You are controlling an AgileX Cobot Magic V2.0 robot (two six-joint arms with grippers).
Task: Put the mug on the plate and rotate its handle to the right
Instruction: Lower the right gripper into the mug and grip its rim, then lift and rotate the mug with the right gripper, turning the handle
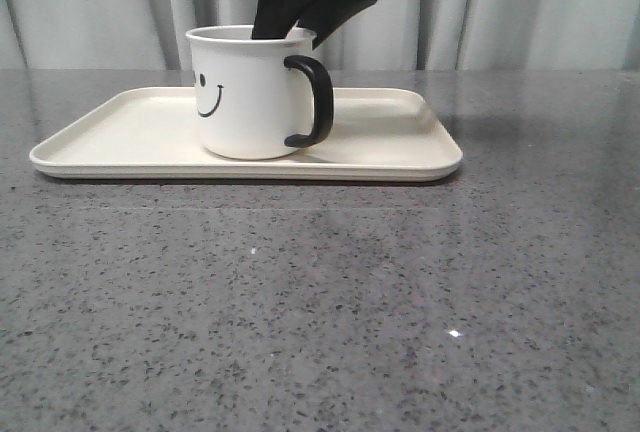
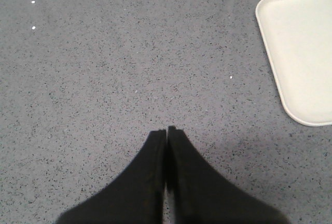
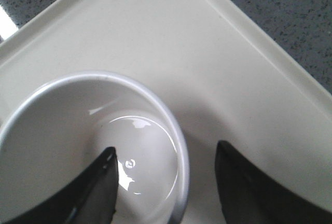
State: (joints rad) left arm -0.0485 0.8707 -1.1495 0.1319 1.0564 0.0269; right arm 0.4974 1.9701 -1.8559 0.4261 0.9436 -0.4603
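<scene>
Pale curtains hang behind a grey speckled worktop (image 1: 330,312). On it lies the plate (image 1: 400,157), and the mug (image 1: 250,92) stands upright near its middle, handle (image 1: 314,102) to the right. The right gripper (image 3: 166,182) straddles the mug's wall, jaws apart, one finger inside. The left gripper (image 2: 167,133) hangs pressed together over bare worktop. Glazed, rigid and probably slippery, the mug looks breakable; rim wall or handle suit gripping. Both arms are mostly cut off.
</scene>
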